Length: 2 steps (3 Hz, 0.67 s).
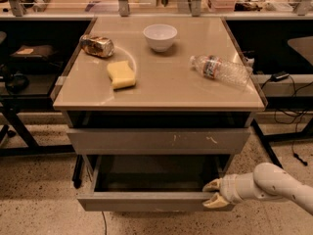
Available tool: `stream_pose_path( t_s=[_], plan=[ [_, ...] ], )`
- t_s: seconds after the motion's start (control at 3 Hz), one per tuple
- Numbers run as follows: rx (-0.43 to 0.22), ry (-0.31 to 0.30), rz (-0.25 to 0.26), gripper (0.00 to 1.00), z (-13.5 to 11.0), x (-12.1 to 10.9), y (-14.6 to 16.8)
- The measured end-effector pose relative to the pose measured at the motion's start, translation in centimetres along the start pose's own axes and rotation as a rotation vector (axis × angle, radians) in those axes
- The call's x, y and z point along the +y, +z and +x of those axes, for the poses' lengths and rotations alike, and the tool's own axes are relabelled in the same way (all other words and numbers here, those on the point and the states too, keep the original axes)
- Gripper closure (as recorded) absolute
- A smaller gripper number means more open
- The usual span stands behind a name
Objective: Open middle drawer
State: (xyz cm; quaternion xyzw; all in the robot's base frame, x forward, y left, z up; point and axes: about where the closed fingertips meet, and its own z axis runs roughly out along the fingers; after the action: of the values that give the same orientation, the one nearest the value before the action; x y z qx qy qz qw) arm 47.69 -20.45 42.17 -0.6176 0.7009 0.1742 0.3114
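Observation:
The middle drawer (146,201) is a plain grey, handle-less drawer. It stands pulled out towards the camera below the scratched drawer front (156,141), and its shallow dark interior (156,173) shows. My gripper (212,193) comes in from the lower right on a white arm. It sits at the right end of the drawer's front panel, with one cream fingertip (211,184) inside the drawer and the other on the outer face. It is shut on that panel.
On the beige cabinet top (161,94) lie a crushed can (97,46), a yellow sponge (121,74), a white bowl (159,36) and a plastic bottle (220,70) on its side. Dark desks with cables stand to the left and right. The floor is speckled.

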Motion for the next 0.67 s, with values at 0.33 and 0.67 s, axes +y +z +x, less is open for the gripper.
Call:
stream_pose_path(
  t_s=[0.33,0.67],
  plan=[
    [0.0,0.0,0.0,0.82,0.0,0.0,0.0],
    [0.0,0.0,0.0,0.58,0.0,0.0,0.01]
  ],
)
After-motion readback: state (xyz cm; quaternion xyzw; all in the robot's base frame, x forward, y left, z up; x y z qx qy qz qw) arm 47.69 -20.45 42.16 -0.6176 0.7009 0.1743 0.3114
